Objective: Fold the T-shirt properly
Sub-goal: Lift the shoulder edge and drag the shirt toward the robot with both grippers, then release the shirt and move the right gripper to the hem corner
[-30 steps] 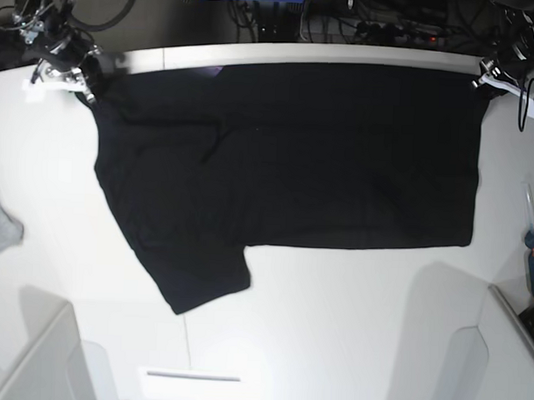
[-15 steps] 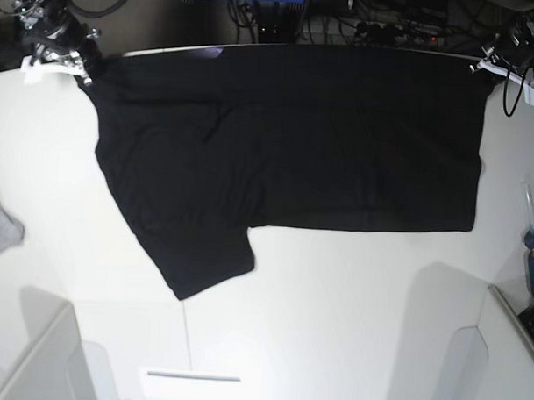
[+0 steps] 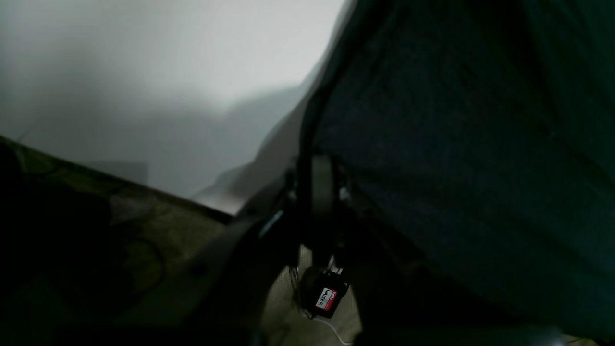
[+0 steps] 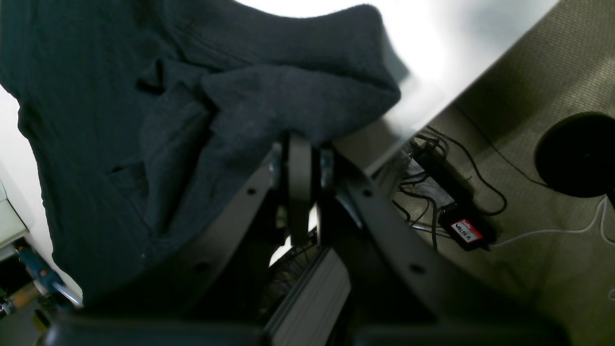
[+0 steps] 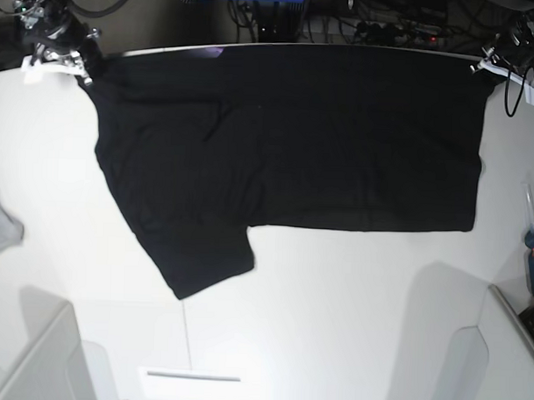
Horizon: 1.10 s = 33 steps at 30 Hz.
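Cloth of the T-shirt (image 5: 287,139) stretches sideways along the table's (image 5: 333,325) top edge, 1 sleeve trailing lower left. Left gripper (image 5: 493,69) pinches the upper-right corner; right gripper (image 5: 79,66) touches the upper-left corner, its grip unclear.

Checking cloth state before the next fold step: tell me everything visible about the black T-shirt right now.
The T-shirt is plain black soft cloth, spread mostly flat on the white table, its far edge along the table's far edge. One short sleeve sticks out toward the camera. No print shows. Light wrinkles run near the sleeve side. The right gripper and left gripper sit at its two far corners; in the right wrist view the cloth bunches at the fingers.
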### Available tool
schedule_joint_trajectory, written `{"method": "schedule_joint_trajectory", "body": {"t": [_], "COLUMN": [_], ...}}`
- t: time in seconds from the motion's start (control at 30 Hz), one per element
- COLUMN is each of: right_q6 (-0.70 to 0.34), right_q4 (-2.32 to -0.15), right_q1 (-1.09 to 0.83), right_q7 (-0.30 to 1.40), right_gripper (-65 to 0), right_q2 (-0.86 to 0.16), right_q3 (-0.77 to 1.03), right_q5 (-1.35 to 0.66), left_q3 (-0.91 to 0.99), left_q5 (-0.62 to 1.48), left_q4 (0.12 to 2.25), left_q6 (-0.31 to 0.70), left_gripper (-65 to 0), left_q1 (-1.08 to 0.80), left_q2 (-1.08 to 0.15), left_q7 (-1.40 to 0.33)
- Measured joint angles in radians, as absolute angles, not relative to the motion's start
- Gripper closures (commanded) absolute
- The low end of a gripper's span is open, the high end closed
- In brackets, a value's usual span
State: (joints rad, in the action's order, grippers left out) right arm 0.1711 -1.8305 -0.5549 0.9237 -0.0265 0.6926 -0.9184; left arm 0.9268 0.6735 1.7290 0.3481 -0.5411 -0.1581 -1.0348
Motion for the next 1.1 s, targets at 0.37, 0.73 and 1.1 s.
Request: {"method": "schedule_joint_trajectory", "body": {"t": [0.37,0.73,1.1], "right_q6": [0.172,0.171,0.083], "right_q4": [-1.844,-1.841,-1.653], "right_q1": [-0.556,-0.509,-0.268], "right_q7": [0.888,0.803,0.803], "right_gripper": [-26.4,-27.0,-26.4], "right_q2": [-0.010,-0.067,-0.224], "right_q3": [0.725,0.805,0.583], "right_q5": [-0.911,-0.912,-0.904], "left_q3": [1.029,1.116,0.936], "left_q5": [0.658,0.659,0.654], "left_q4": [1.731,1.785,1.794], "left_q6": [0.340,0.341,0.340], "left_gripper": [-52.5,-31.9,0.0], "left_q1": [-0.533,-0.451,-0.368], "left_q2": [-0.161,-0.178,-0.236], "left_q7": [-1.016,-1.031,-1.020]}}
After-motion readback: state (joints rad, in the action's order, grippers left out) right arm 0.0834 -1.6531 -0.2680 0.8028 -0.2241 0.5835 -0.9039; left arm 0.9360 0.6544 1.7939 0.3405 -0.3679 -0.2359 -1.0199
